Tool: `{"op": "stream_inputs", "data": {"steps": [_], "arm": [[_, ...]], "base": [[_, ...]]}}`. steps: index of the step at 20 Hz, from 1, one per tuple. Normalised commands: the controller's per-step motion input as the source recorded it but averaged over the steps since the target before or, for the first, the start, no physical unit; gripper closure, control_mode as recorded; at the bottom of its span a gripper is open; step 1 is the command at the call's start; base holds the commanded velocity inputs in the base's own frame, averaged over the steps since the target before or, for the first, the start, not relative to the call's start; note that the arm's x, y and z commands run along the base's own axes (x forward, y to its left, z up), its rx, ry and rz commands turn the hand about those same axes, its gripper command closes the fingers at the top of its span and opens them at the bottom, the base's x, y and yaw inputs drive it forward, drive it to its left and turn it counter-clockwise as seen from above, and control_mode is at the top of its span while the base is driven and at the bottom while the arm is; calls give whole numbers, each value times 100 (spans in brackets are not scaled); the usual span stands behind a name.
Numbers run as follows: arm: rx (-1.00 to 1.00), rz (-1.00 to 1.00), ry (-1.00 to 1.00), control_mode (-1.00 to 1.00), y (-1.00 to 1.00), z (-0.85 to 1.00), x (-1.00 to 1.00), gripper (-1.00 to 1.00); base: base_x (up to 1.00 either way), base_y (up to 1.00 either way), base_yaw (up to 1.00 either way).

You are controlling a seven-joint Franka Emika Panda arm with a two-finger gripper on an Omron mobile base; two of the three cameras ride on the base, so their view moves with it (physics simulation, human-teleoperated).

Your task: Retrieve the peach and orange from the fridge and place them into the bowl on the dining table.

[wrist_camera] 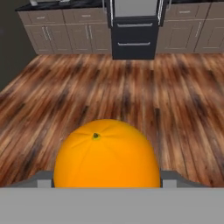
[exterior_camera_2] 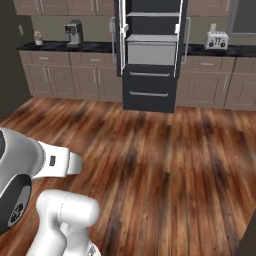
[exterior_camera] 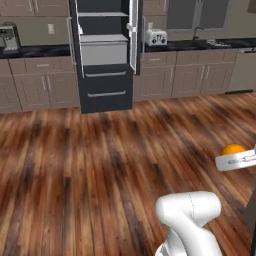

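End effector [exterior_camera: 239, 159] at right edge of left base view, clamped on the orange [wrist_camera: 106, 154]. Fridge [exterior_camera: 105, 55] at top centre, doors open. Wide bare wood floor [exterior_camera_2: 165, 165] between.

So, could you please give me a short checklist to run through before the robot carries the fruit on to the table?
1. Orange held in the hand: ok, it sits between the fingers in the hand view.
2. Grip firmness: cannot tell, the contact points are hidden by the fruit.
3. Hand clear of the fridge: ok, wooden floor lies between them.
4. Fridge doors: not ok, they stand open.
5. Bowl and dining table located: cannot tell.
6. Peach located: cannot tell.
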Motion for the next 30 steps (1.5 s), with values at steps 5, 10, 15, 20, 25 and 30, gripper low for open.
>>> {"op": "stream_inputs", "data": {"steps": [5,10,15,20,25,30], "arm": [[0,0,0,100,0,0,0,100],[0,0,0,100,0,0,0,100],[0,0,0,100,0,0,0,100],[0,0,0,100,0,0,0,100],[0,0,0,100,0,0,0,100],[0,0,0,100,0,0,0,100]], "base": [[-100,0,0],[-100,0,0],[-100,0,0],[-100,0,0],[-100,0,0],[-100,-23,0]]}}
